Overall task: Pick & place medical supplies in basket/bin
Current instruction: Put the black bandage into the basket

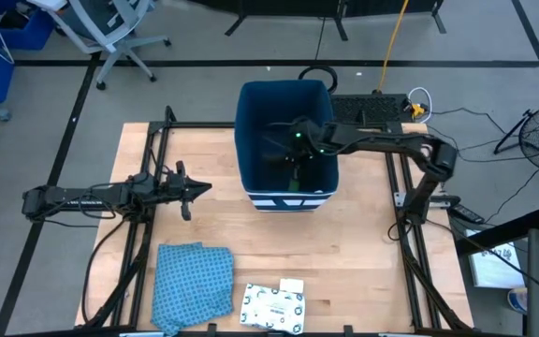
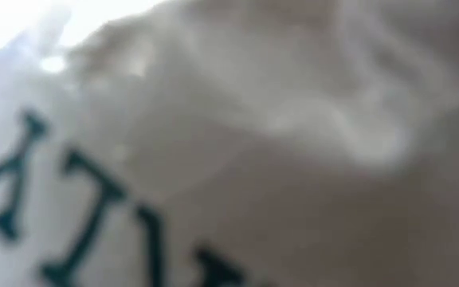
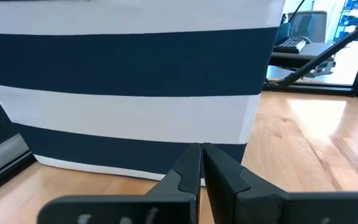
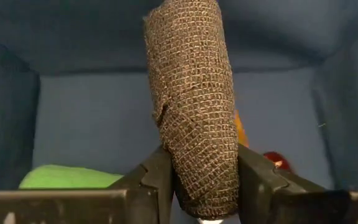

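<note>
White pouch (image 1: 273,306) lower centre with unreadable green print, right gripper (image 4: 205,186) clamping brown bandage roll (image 4: 194,106) inside blue bin (image 1: 251,103), left gripper (image 3: 201,165) closed and empty at left, blue cloth (image 1: 191,284) beside pouch

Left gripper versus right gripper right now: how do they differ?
The right gripper is down inside the blue bin, while the left gripper waits outside it over the table, facing the bin's striped side. The right gripper is shut on a brown bandage roll; the left gripper is shut with nothing between its fingers. Both are dark two-finger grippers.
</note>
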`<state>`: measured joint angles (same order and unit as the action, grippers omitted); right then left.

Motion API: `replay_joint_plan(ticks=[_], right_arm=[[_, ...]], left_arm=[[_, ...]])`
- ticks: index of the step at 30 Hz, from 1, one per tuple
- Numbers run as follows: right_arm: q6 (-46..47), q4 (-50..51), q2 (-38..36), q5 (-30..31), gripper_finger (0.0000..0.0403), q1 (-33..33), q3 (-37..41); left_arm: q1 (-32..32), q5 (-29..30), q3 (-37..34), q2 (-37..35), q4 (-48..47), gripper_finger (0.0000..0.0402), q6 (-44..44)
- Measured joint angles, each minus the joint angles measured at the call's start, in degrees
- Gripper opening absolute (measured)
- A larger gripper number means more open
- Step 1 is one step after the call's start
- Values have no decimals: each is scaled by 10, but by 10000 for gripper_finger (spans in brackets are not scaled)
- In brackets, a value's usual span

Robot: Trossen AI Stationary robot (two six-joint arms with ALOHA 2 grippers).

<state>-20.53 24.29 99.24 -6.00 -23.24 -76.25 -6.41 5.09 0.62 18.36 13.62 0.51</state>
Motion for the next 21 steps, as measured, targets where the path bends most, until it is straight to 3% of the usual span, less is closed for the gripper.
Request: replay_joint_plan(ticks=[8,17,21], right_arm=[[-35,-19,62,13,118,-1,-4],[-52,-28,65,13,119,-3,-2],[-35,-26,65,-9,139,-3,-2]], left_arm=[[0,2,0,0,0,21,-5],[0,10,0,0,0,21,-8],[0,10,0,0,0,21,-7]])
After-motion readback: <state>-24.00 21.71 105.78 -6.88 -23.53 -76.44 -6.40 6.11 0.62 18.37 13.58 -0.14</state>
